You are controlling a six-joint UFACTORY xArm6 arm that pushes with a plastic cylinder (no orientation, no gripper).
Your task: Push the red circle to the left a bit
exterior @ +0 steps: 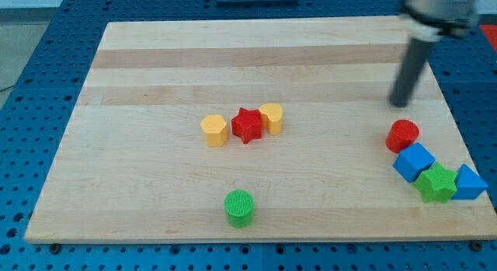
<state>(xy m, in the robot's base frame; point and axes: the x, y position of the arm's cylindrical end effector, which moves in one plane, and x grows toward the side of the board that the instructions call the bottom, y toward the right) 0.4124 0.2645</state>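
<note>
The red circle [402, 135] lies on the wooden board [256, 61] at the view's right, touching the upper left of a blue block [412, 161]. My tip [400, 105] is the lower end of the dark rod and stands just above the red circle in the view, a small gap apart from it.
A green star [437, 183] and a blue triangle-like block [469, 182] sit next to the blue block at the lower right. A yellow hexagon [213, 130], a red star [248, 125] and a yellow block [271, 117] form a row at centre. A green circle [238, 207] lies at the bottom centre.
</note>
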